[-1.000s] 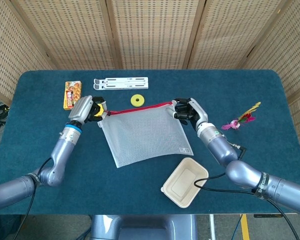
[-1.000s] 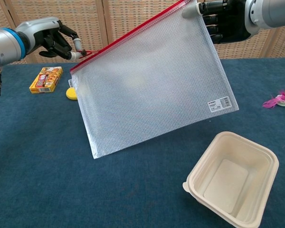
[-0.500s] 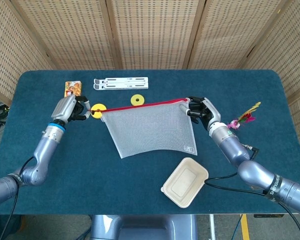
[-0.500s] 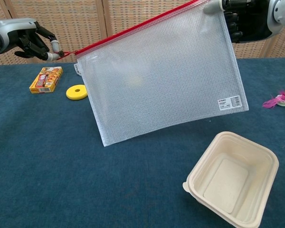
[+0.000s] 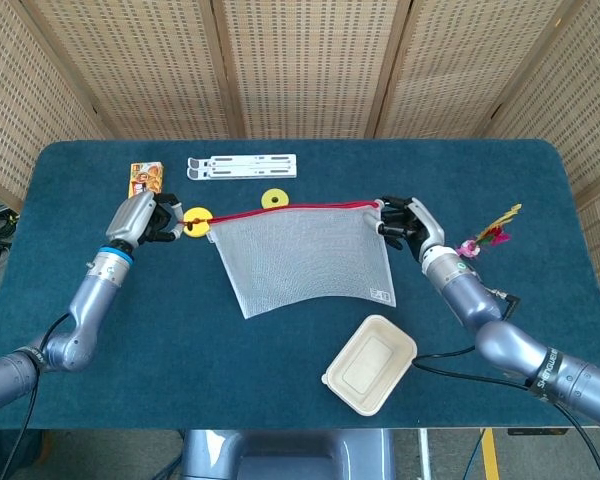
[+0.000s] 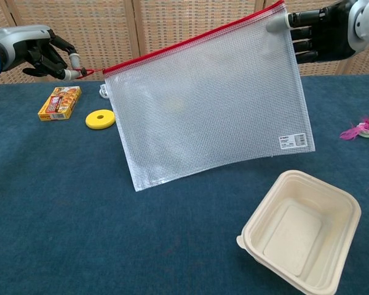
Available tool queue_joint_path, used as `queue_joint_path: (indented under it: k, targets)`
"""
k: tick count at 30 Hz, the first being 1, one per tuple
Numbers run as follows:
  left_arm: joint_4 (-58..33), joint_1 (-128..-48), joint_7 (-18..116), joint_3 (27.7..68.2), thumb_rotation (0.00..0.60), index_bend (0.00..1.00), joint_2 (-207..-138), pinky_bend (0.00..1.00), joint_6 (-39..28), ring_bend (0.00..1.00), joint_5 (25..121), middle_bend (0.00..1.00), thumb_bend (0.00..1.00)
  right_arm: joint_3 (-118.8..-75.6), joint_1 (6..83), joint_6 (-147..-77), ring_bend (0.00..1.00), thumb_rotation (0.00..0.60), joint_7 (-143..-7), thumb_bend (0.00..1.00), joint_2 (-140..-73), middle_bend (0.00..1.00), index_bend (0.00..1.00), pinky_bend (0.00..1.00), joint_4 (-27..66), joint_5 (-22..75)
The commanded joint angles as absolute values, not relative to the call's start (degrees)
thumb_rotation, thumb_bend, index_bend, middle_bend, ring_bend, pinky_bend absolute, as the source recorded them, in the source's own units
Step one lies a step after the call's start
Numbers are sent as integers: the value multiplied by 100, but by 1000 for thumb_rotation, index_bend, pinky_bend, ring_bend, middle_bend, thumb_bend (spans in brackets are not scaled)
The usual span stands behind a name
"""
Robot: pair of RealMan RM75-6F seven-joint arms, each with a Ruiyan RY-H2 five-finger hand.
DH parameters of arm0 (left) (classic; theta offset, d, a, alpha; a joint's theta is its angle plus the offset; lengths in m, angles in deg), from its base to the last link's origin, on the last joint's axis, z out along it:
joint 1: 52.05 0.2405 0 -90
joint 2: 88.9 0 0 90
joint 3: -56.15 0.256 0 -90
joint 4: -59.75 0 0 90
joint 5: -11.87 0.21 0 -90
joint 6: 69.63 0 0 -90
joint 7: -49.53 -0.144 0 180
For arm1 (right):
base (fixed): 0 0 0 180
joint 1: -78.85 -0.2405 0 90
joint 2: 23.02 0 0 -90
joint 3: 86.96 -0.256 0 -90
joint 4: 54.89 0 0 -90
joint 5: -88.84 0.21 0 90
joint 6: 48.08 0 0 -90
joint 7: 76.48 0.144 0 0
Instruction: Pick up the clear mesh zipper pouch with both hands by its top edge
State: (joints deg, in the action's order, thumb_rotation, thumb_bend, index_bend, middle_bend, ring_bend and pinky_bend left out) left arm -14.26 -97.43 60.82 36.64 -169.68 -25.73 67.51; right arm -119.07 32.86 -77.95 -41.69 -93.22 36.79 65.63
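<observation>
The clear mesh zipper pouch (image 5: pixel 305 255) (image 6: pixel 206 110) with a red top edge hangs in the air above the blue table, stretched between my two hands. My left hand (image 5: pixel 152 217) (image 6: pixel 46 52) pinches the red pull loop at the pouch's left top corner. My right hand (image 5: pixel 405 220) (image 6: pixel 317 34) pinches the right top corner, which sits higher in the chest view. The pouch's lower edge hangs free and slants down to the left.
A beige takeaway tray (image 5: pixel 370 364) (image 6: pixel 301 230) lies at the front right. A yellow disc (image 6: pixel 100 118), an orange snack box (image 5: pixel 146 177) (image 6: pixel 59 102), a second yellow disc (image 5: pixel 275 199) and a white folding stand (image 5: pixel 242 166) lie at the back. A pink feather toy (image 5: pixel 485 238) sits at right.
Over the second the pouch was stretched out: my left hand moved left, my right hand moved right. In the last half second the pouch's right corner dropped slightly.
</observation>
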Motion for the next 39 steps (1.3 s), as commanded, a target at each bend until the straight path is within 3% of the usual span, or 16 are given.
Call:
queue_joint_path:
  k: [1, 4, 8, 10, 13, 14, 16, 17, 19, 21, 25, 32, 39]
  targets:
    - [-1437, -9744, 6123, 3676, 600, 1, -16931, 904, -2598, 842, 6818, 902, 0, -11618, 3175, -8171, 890, 600, -4601, 258, -9398, 896, 40, 973, 3600, 6309]
    - [-1463, -9733, 6122, 3691, 600, 0, -16898, 874, -2583, 808, 6869, 867, 0, -11462, 3152, -8423, 885, 600, -4863, 168, -9413, 881, 0, 970, 3613, 6201]
    - [-1546, -9680, 6041, 3734, 600, 0, -16838, 820, -2455, 747, 6941, 786, 0, -11303, 3231, -8813, 877, 600, -5159, 121, -9396, 864, 0, 963, 3734, 5966]
    - [-1747, -9510, 5969, 3799, 600, 0, -16732, 722, -2050, 688, 7201, 700, 0, -11041, 3406, -9305, 861, 600, -5566, 104, -9313, 839, 0, 948, 3891, 5452]
    - [-2022, -9224, 5796, 3955, 600, 0, -16626, 436, -1432, 466, 7557, 443, 0, -10794, 3699, -9953, 770, 600, -5858, 92, -9333, 717, 0, 871, 4050, 4741]
    - [-2131, -9138, 5663, 4023, 600, 0, -16562, 276, -1285, 312, 7624, 293, 0, -10690, 3787, -10147, 689, 600, -5977, 83, -9340, 621, 0, 778, 4061, 4494]
    - [-2360, -8978, 5354, 4126, 600, 0, -16441, 61, -996, 83, 7682, 77, 0, -10479, 3939, -10508, 449, 600, -6240, 41, -9366, 386, 0, 463, 4017, 4017]
    - [-2481, -8885, 5163, 4180, 600, 0, -16380, 8, -828, 13, 7698, 13, 0, -10351, 4014, -10674, 356, 600, -6402, 25, -9361, 304, 0, 344, 3981, 3762]
    - [-2769, -8676, 4753, 4289, 600, 0, -16255, 0, -453, 0, 7710, 0, 0, -10088, 4179, -11003, 109, 600, -6718, 1, -9319, 96, 0, 70, 3919, 3240]
    - [-3079, -8443, 4393, 4398, 600, 0, -16130, 0, -52, 0, 7743, 0, 0, -9827, 4356, -11328, 16, 600, -7028, 0, -9253, 16, 0, 0, 3858, 2738]
    - [-3764, -7730, 3787, 4821, 600, 0, -15883, 0, 1004, 0, 8053, 0, 0, -9242, 4910, -12234, 0, 600, -7673, 0, -9036, 0, 0, 0, 3870, 1703]
    - [-4223, -6851, 3449, 5512, 600, 0, -15721, 0, 1907, 0, 8660, 0, 0, -8760, 5705, -13186, 0, 600, -7943, 0, -8917, 0, 0, 0, 3920, 909]
    - [-4170, -6379, 3677, 5808, 600, 0, -15748, 0, 2302, 0, 9184, 0, 0, -8605, 6174, -13640, 0, 600, -8346, 0, -8870, 0, 0, 0, 4070, 628]
